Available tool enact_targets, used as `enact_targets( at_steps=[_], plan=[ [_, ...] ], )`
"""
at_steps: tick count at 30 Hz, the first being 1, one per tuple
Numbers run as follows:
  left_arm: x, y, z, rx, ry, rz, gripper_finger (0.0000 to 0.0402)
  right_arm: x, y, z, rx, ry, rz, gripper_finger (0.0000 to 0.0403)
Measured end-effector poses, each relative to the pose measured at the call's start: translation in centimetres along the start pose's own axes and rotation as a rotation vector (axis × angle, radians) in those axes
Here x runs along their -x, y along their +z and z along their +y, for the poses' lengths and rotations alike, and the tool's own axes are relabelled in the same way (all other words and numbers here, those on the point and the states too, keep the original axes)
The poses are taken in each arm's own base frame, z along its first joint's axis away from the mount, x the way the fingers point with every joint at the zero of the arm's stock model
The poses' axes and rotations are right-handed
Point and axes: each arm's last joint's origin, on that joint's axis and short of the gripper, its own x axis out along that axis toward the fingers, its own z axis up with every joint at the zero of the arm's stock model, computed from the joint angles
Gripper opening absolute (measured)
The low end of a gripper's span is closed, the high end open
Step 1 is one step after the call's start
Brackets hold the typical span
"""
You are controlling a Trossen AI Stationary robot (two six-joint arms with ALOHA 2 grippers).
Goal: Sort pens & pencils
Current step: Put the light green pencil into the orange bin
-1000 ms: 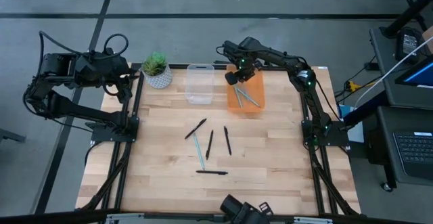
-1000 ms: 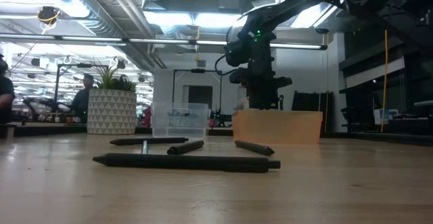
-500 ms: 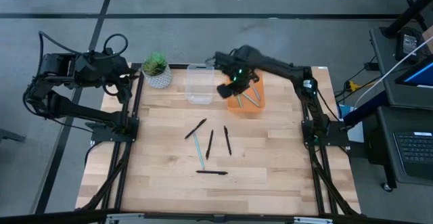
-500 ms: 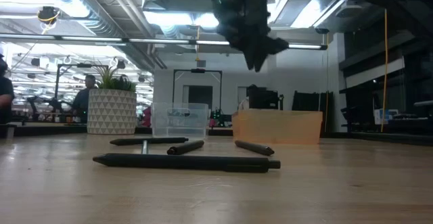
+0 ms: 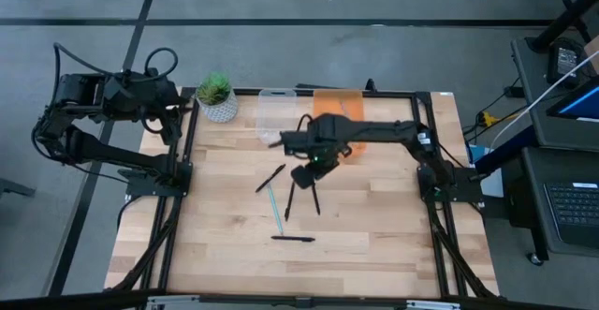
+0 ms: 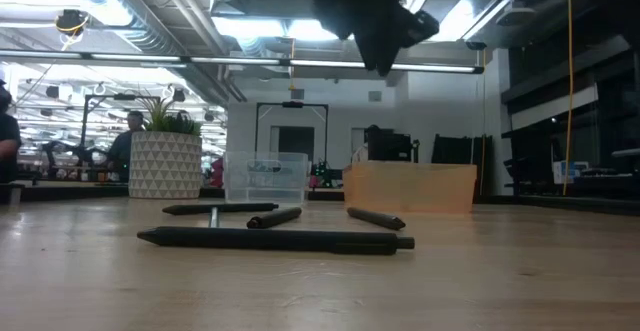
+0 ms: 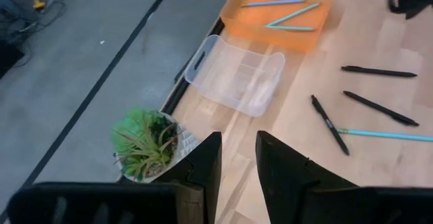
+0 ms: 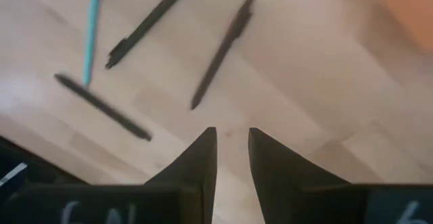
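- Four black pens (image 5: 290,199) and one teal pencil (image 5: 274,208) lie mid-counter; the right jaws (image 5: 309,175), slightly parted and empty, hover just at their 12 o'clock edge.
- Three teal pencils (image 7: 283,17) in the orange tray (image 7: 270,33) show fully only from the left wrist; overhead, the arm hides most of them.
- Left jaws (image 7: 238,158) wait slightly apart, empty, at 10 o'clock.

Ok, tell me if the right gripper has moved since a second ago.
Yes. The right gripper has left the orange tray and swung out over the table's middle, above the loose pens.
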Motion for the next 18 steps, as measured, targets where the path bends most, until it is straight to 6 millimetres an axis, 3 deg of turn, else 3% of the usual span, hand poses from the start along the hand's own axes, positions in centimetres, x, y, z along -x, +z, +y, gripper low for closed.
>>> enact_targets(
  at_steps=[9, 18],
  plan=[
    [0.0, 0.0, -0.1, 0.0, -0.039, 0.005, 0.0086, -0.6, -2.5, 3.4, -0.004, 0.106, -0.053, 0.0087],
    [0.0, 0.0, -0.1, 0.0, -0.039, 0.005, 0.0086, -1.5, -1.4, 5.4, -0.083, 0.245, -0.138, 0.0087]
  ],
)
